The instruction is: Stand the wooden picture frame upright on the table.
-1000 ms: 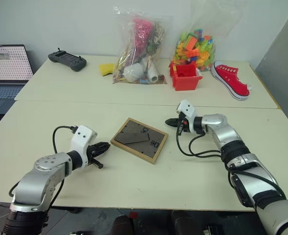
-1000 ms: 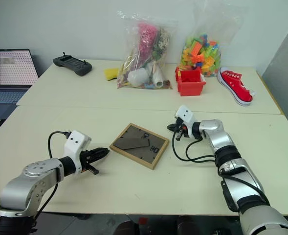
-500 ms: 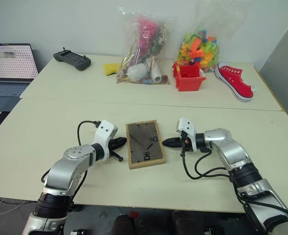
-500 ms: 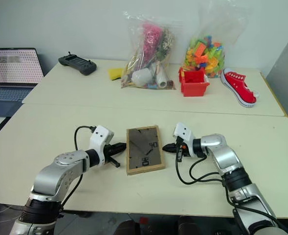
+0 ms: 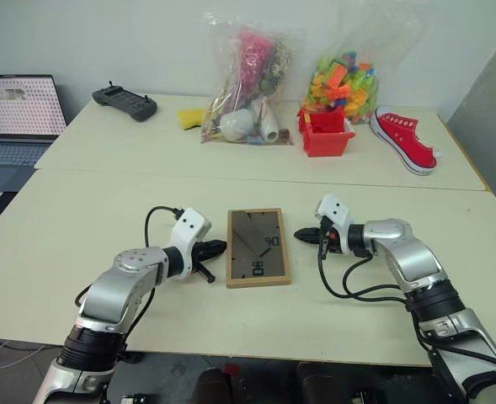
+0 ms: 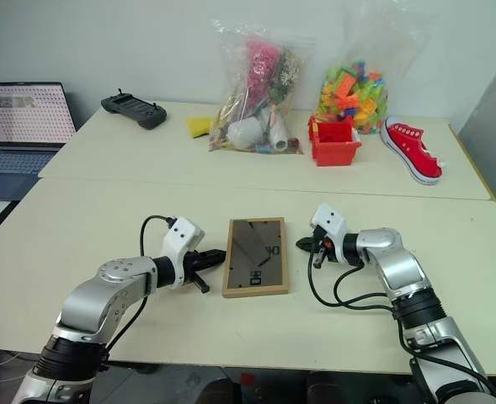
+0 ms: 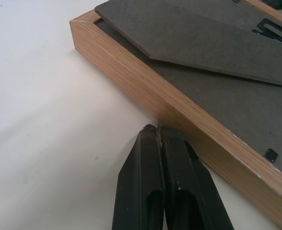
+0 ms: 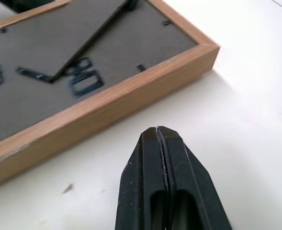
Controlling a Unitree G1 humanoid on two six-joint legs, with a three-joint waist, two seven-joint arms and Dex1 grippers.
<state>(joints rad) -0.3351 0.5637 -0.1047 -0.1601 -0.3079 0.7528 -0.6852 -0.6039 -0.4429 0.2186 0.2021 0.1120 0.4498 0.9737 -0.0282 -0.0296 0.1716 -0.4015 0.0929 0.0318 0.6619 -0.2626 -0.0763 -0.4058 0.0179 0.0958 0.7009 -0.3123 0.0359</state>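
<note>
The wooden picture frame lies flat on the cream table, dark back panel up, with its fold-out stand folded down and black marks showing. My left gripper is shut, and its tips rest against the frame's left long edge. On the other side, my right gripper is shut too, its tips a little short of the frame's right long edge. The frame's front is hidden.
At the table's far side stand a bag of odds and ends, a bag of colourful blocks, a red bin, a red shoe and a black controller. A laptop sits far left.
The frame has turned from lying askew to lying straight, long sides running away from me. My left gripper has moved right, up to its edge. My right gripper has drawn back a little.
</note>
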